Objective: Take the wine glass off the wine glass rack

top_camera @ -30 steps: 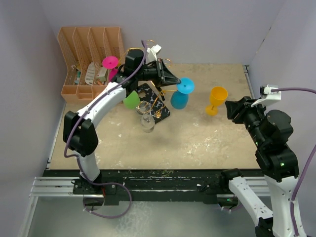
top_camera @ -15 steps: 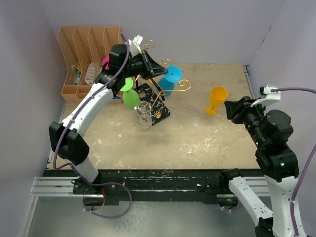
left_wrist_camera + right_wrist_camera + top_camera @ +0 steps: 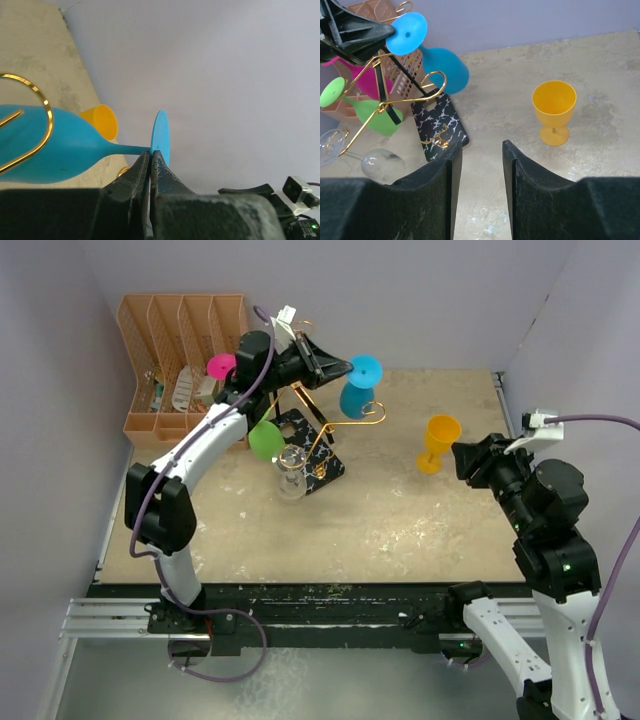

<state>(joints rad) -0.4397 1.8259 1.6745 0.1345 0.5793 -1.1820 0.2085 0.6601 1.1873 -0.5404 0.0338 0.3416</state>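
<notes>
The blue wine glass (image 3: 357, 395), seen from overhead, is tilted at the upper right of the wine glass rack (image 3: 318, 455), just over a gold scroll arm. My left gripper (image 3: 342, 368) has its foot, and my right gripper (image 3: 468, 454) sits near the orange glass (image 3: 438, 440). On the left wrist I see the jaws clamped on the foot's rim. On the right wrist my fingers stand apart, holding nothing.

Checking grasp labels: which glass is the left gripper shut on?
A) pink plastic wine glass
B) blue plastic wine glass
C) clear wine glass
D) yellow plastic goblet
B: in the left wrist view the left gripper pinches the round foot of the blue plastic wine glass, its fingertips closed on the edge of the disc.
</notes>
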